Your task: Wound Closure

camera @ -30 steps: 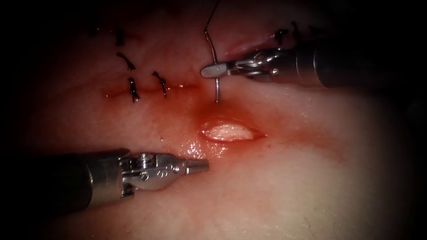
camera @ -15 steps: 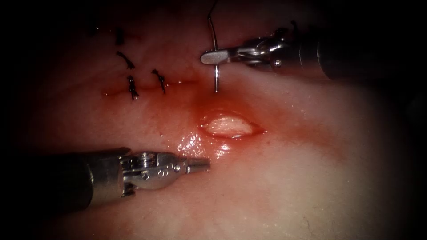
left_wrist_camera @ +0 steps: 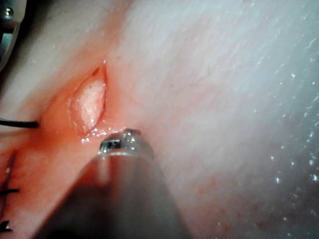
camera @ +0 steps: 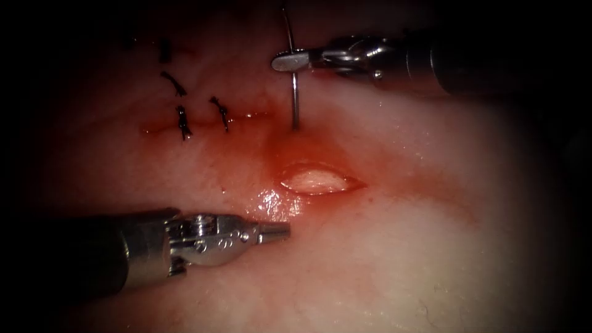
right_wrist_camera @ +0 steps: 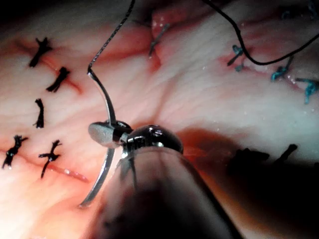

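Right arm's silver needle driver is clamped on the curved steel needle near its thread end, holding it above the open, almond-shaped cut in the pale pink tissue. Its point seems to touch the surface just above the cut, though whether it has entered is unclear. Thin black thread trails from the needle's tail. Left arm's silver needle driver hovers below-left of the cut, jaws closed, holding nothing. Dark knotted stitches lie to the left.
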`<action>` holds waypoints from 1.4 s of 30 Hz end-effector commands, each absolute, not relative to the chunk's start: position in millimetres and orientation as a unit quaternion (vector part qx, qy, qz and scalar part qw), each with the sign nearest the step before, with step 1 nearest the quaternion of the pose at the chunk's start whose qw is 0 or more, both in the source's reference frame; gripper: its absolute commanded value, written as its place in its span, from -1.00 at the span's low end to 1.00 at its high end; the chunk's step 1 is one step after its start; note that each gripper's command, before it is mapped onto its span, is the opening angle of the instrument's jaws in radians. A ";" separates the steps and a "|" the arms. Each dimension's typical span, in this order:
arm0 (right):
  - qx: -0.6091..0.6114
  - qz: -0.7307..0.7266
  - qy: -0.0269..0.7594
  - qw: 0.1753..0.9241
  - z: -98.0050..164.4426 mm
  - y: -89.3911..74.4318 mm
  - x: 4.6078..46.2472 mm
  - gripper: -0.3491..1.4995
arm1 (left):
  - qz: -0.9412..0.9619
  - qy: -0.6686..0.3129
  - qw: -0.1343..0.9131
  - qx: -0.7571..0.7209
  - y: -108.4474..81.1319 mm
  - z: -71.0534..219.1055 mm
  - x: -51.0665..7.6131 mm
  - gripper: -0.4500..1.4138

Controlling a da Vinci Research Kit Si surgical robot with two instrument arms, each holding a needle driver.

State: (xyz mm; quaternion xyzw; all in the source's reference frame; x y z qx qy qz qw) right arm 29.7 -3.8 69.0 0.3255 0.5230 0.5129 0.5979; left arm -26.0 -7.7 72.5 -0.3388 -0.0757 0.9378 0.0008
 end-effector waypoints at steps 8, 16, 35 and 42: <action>0.430 0.482 0.472 0.600 71.8 -10.0 32.3 -1.00 | 0.938 -0.075 0.001 -0.339 -7.6 72.9 -26.6 -0.48; 0.480 0.547 0.423 0.540 71.8 -9.3 32.5 -1.00 | 0.938 -0.075 0.001 -0.339 -7.6 72.9 -26.7 -0.48; 0.579 0.539 0.381 0.479 68.7 -11.7 34.3 -1.00 | 0.938 -0.075 0.000 -0.339 -7.6 73.0 -26.6 -0.48; 0.594 0.541 0.362 0.473 68.1 -13.0 34.6 -1.00 | 0.938 -0.075 0.000 -0.339 -7.6 73.0 -26.6 -0.48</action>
